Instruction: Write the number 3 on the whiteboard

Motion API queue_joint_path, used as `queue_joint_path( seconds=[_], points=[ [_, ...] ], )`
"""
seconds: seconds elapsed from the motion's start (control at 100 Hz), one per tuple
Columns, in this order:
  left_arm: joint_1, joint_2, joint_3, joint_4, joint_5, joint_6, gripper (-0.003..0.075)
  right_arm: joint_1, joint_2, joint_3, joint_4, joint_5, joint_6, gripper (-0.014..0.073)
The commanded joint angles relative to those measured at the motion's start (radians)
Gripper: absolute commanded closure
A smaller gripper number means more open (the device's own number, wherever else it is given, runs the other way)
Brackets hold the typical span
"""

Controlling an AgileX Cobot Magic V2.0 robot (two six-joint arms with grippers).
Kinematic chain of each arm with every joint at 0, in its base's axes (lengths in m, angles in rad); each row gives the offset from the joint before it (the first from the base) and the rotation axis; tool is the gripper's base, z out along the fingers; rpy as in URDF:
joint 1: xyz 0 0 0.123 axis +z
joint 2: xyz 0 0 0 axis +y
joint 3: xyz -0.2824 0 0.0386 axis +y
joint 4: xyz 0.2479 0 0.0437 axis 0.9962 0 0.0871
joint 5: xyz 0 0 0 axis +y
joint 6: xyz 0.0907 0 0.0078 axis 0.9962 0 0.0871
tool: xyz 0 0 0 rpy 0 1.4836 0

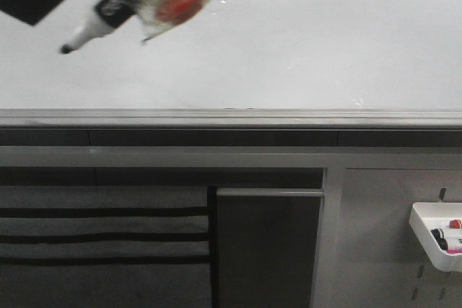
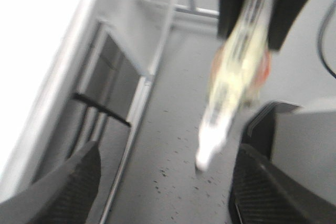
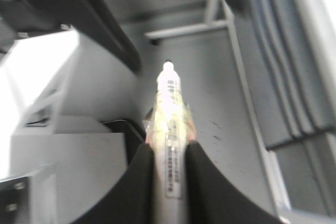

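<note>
Now right gripper (image 3: 168, 166) clamps marker (image 1: 108, 11), tip aimed toward 8 o'clock over whiteboard (image 1: 303, 48), contact unclear. Left gripper (image 2: 163, 182) jaws spread wide, holding nothing. No digit visible on board. Marker tray (image 1: 435, 239) at 4 o'clock.

- Your marker (image 1: 108, 14) hangs tilted before the bare whiteboard (image 1: 303, 48), tip at lower left.
- A white tray (image 1: 435, 239) of markers sits at lower right.
</note>
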Motion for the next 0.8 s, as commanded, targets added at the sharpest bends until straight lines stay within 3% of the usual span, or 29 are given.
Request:
queue_joint_path(
  seconds=[0.0,0.11,0.28,0.42,0.65,0.79],
  points=[
    [0.046,-0.068,-0.034,-0.015,-0.079,-0.055,0.0218,-0.027,-0.065,-0.034,-0.09,-0.072,0.135,0.0632],
    [0.108,-0.134,-0.009,-0.015,-0.107,-0.105,0.0218,-0.087,-0.114,-0.021,-0.183,-0.092,0.304,0.0632],
    [0.184,-0.243,0.109,-0.034,-0.156,-0.139,0.0218,-0.258,-0.212,0.105,-0.193,-0.188,0.478,0.0632],
    [0.195,-0.296,0.185,-0.041,-0.22,-0.139,0.0218,-0.36,-0.267,0.246,-0.181,-0.294,0.489,0.0632],
    [0.195,-0.297,0.192,-0.042,-0.23,-0.139,0.0218,-0.365,-0.271,0.289,-0.181,-0.314,0.489,0.0632],
    [0.195,-0.292,0.192,-0.042,-0.23,-0.139,0.0218,-0.365,-0.271,0.289,-0.123,-0.432,0.489,0.0632]
  ],
)
